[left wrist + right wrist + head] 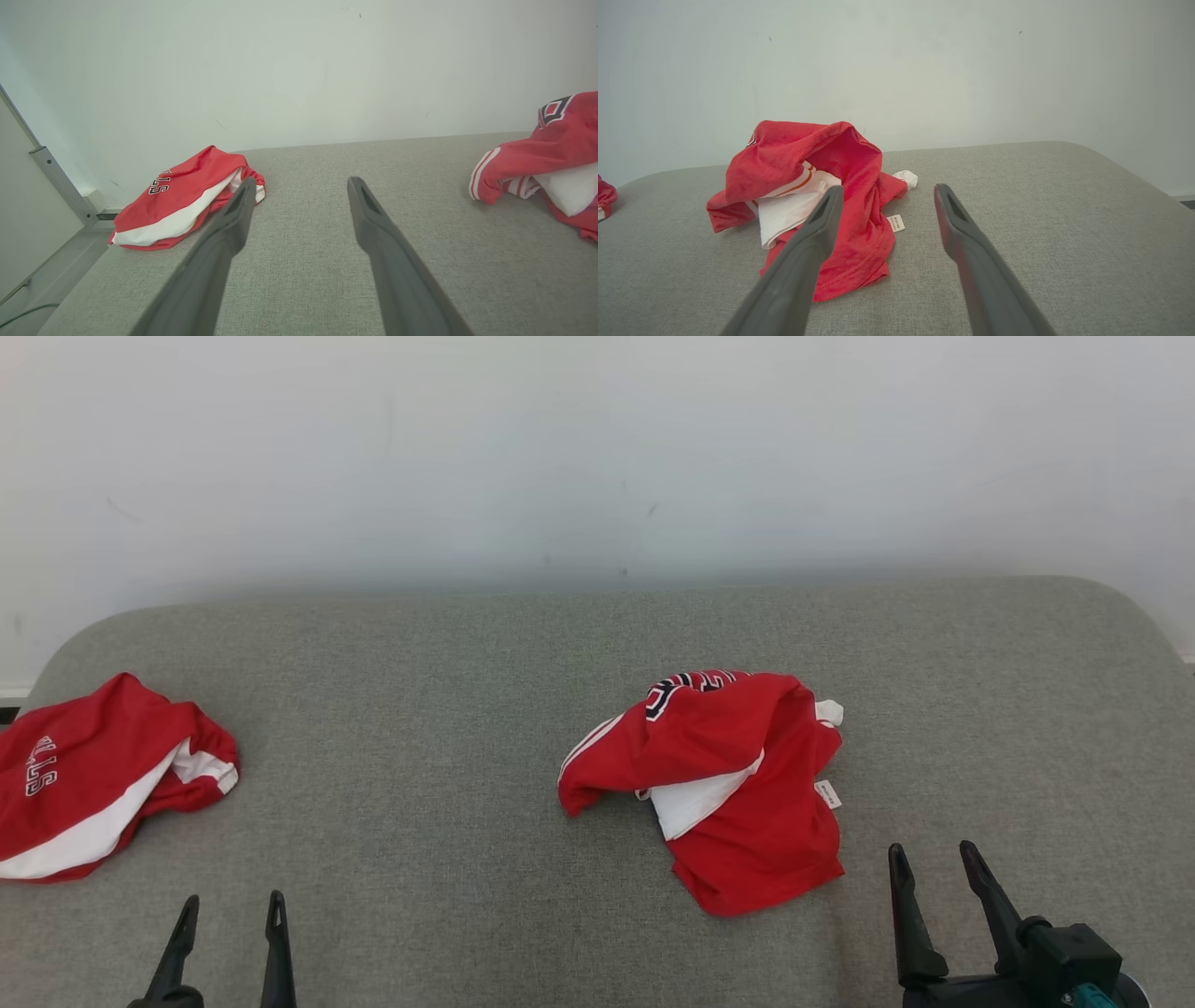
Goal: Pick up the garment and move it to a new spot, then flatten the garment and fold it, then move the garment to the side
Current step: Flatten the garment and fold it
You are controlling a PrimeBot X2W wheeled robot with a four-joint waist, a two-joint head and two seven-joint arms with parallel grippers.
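Note:
A crumpled red and white garment lies in a heap on the grey cushioned surface, right of centre; it also shows at the right edge of the left wrist view and ahead-left in the right wrist view. My right gripper is open near the front edge, just right of the garment's lower hem, apart from it, with nothing between its fingers. My left gripper is open at the lower left, nothing between its fingers.
A second red and white garment lies bunched at the surface's left edge. A pale wall rises behind the surface. The grey surface has rounded far corners; a metal frame and floor lie beyond its left edge.

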